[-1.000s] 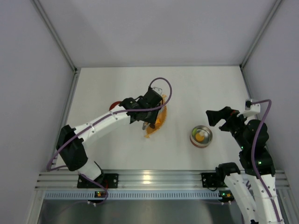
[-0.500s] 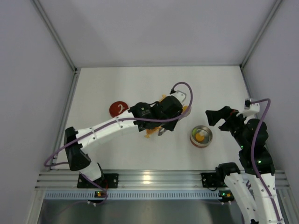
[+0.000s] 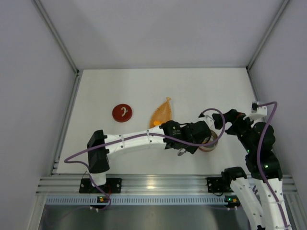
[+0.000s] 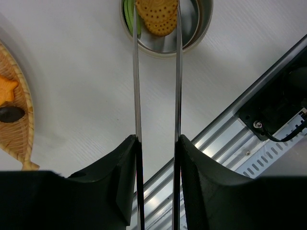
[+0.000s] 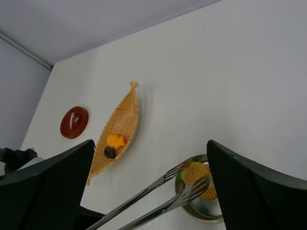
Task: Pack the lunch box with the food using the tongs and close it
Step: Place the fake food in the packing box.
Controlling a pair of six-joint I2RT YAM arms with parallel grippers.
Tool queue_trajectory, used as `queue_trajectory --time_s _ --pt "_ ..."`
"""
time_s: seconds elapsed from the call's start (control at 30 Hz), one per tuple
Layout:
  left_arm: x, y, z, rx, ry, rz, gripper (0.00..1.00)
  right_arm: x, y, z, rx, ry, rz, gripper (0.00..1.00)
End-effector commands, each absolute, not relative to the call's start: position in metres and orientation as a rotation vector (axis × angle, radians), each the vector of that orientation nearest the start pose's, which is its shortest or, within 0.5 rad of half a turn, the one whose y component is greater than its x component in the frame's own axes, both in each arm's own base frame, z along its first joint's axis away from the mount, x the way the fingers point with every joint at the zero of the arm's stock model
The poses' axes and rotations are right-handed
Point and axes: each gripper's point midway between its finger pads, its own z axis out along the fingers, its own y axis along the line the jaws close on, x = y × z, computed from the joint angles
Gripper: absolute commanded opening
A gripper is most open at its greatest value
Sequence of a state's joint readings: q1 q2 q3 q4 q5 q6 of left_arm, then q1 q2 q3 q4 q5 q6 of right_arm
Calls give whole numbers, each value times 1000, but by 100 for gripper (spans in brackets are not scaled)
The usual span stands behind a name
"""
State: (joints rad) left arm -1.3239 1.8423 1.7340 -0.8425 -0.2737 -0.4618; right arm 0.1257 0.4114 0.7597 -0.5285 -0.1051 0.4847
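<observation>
Left gripper (image 4: 156,143) is clamped on the tongs (image 4: 136,86), a dotted cracker (image 4: 157,17) pinched at their tips over the lunch box (image 4: 194,43); released off-centre, it could be caught on the rim.

Left arm (image 3: 134,139) stretched rightward, left tool (image 4: 156,143) narrowed in a grip, right tool (image 5: 149,142) wide open.

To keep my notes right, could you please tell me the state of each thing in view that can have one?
Box: open, a green piece inside.
Lid: off, lying apart from the box.
Tongs: pinching a cracker at the box's mouth.
Left fingers: shut on the tongs.
Right fingers: open, empty.
Tray: holds an orange piece and a dark piece.
</observation>
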Motion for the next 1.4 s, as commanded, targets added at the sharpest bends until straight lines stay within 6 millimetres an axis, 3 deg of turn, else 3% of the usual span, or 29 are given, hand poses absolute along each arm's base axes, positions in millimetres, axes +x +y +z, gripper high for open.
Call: queue_trajectory --time_s 0.0,0.6,0.87,1.2,1.37 --pt "136 -449 198 927 2287 -492 42 215 63 292 240 1724 533 99" --pt "113 -424 175 951 2347 -435 43 216 63 290 239 1726 536 99" --pt "111 -423 173 962 2345 -424 50 215 64 291 239 1723 542 99" --pt "120 -424 194 938 2291 -420 52 215 64 292 237 1722 545 100" --pt "128 -419 220 890 2240 -422 53 215 64 295 237 1717 544 100"
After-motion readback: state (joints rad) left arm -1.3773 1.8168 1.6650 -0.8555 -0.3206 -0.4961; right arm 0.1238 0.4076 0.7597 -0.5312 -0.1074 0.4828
